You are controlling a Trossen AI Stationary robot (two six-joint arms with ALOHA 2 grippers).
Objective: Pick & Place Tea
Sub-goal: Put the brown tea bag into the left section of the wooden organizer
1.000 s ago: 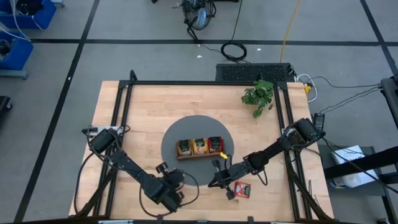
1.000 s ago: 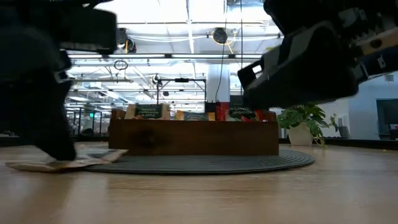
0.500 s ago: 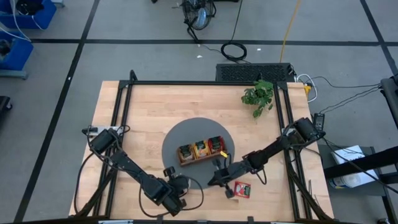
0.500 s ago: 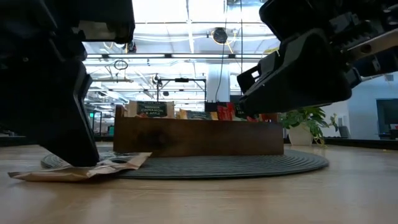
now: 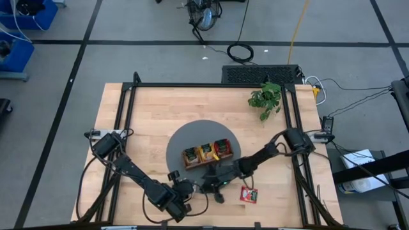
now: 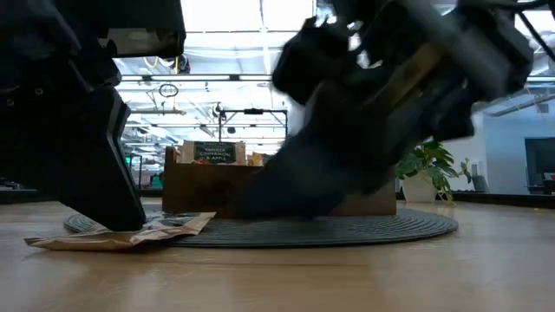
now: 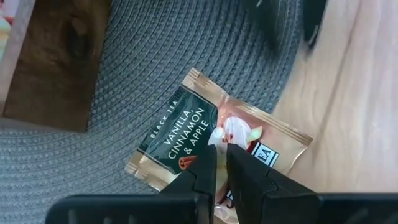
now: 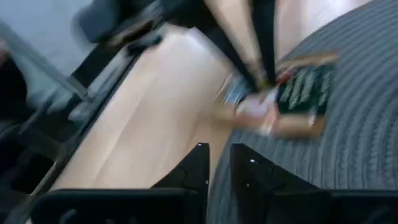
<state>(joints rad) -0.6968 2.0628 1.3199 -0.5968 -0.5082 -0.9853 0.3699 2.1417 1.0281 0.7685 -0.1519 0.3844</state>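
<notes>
The right gripper [image 5: 216, 189] has swung from the red sachet [image 5: 248, 195] at lower right toward the left gripper [image 5: 181, 191], whose fingers rest on the tan tea sachet [image 7: 217, 149] at the mat's edge. Its own fingers stand slightly apart, holding nothing, perhaps readying a handover.

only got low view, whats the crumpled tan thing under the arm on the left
Observer: A tan sachet, labelled vanilla cinnamon & apple. It lies half on the mat, half on bare wood, with the left gripper down on it.
Operator: and the big dark thing mid picture
Observer: The right gripper, open and empty, at the mat's near edge close to the left gripper.
Operator: any other tea loose
Observer: One red sachet on the wood, off the mat, beside the right arm.
</notes>
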